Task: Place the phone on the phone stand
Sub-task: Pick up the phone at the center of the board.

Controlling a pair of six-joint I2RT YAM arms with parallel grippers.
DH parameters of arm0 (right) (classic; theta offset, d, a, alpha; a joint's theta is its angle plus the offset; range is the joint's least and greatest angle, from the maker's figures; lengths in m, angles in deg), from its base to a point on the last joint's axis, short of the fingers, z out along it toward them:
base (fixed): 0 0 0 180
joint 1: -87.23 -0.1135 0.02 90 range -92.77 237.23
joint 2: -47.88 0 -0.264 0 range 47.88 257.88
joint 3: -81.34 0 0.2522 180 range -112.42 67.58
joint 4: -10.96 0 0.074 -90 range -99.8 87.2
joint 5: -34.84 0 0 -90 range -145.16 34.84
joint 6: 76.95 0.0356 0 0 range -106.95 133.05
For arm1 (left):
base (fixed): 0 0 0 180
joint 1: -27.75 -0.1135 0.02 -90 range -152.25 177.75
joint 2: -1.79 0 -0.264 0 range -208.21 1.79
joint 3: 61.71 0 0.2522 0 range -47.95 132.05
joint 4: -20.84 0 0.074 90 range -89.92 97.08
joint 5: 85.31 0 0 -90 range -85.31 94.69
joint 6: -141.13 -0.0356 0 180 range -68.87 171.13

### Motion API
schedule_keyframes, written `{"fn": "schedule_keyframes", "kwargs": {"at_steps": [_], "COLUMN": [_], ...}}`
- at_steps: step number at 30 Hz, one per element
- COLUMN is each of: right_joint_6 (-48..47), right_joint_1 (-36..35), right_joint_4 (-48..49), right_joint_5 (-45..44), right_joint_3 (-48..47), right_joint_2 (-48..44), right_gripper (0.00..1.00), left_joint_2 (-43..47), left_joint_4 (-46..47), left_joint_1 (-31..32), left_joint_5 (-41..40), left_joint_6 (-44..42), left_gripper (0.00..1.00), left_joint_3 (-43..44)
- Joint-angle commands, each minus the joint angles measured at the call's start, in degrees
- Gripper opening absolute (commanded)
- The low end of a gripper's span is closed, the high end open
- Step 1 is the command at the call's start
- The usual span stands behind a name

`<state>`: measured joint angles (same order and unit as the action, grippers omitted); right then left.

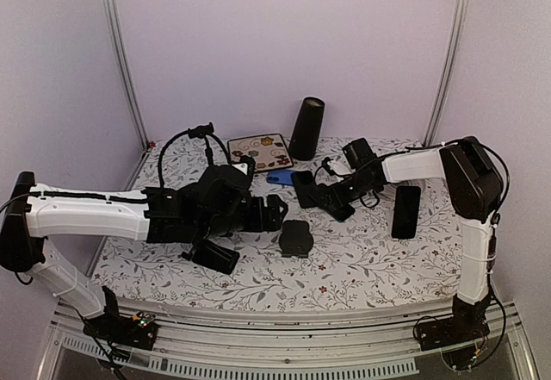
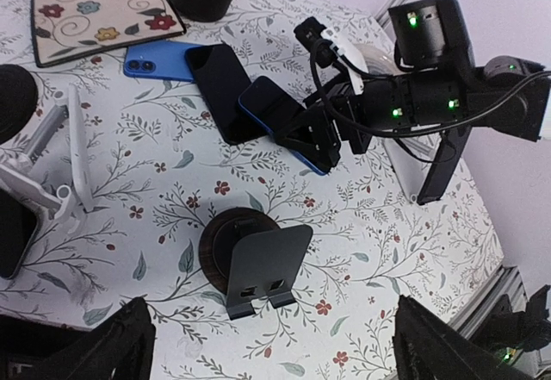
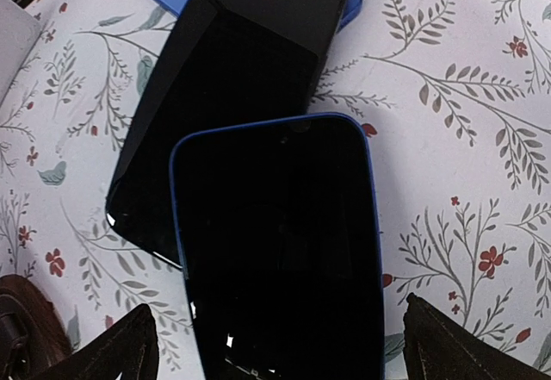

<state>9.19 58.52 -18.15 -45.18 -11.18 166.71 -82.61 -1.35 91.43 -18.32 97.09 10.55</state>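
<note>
Nothing placed yet. Stand [image 2: 258, 266] sits bare on the desk [image 2: 413, 251]. Phone [image 3: 280, 251], blue-edged, lies screen-up across a black phone [image 3: 232, 96], apart from the stand. Right tool [image 3: 275, 333] is spread wide, straddling it, not clamped. Left tool [image 1: 274, 212] is wide too, empty, near the stand. Grasp, carry and seating remain. No legible writing.

Your floral-clothed table [image 1: 362, 268] carries a phone stand [image 1: 295, 238] near its middle and a lone black phone [image 1: 405, 211] at right. A flowered tray [image 1: 260, 150] and a dark cylinder [image 1: 306, 127] stand at the back. A blue phone [image 2: 155, 59], a dark-screened phone [image 2: 219, 87] and a blue-edged phone [image 2: 263, 104] overlap, the last possibly tilted.
</note>
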Motion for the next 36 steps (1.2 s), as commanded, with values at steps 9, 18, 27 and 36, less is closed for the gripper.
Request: {"fn": "schedule_keyframes", "kwargs": {"at_steps": [9,18,27,36], "right_joint_6": [-4.4,-5.19,-3.6,0.78], "right_joint_1": [-0.87,-2.52,-3.01,-3.38], "right_joint_4": [-0.03,-1.99,-4.09,-5.84], "right_joint_5": [-2.63,-6.35,-8.91,-9.27], "right_joint_3": [-4.19,-6.75,-7.49,-7.25], "right_joint_2": [5.76,8.02,6.62,1.27], "right_gripper": [0.99,0.95,0.75,0.57], "left_joint_2": [-0.32,-1.26,-1.21,-1.39], "left_joint_4": [1.89,2.34,3.53,6.41], "left_joint_1": [-0.34,-0.37,-0.37,-0.71], "left_joint_5": [0.37,1.21,1.72,3.75], "left_joint_6": [0.85,0.97,1.5,2.59], "left_gripper": [0.97,0.96,0.95,0.94], "left_joint_3": [-0.55,-0.07,-0.8,-2.24]}}
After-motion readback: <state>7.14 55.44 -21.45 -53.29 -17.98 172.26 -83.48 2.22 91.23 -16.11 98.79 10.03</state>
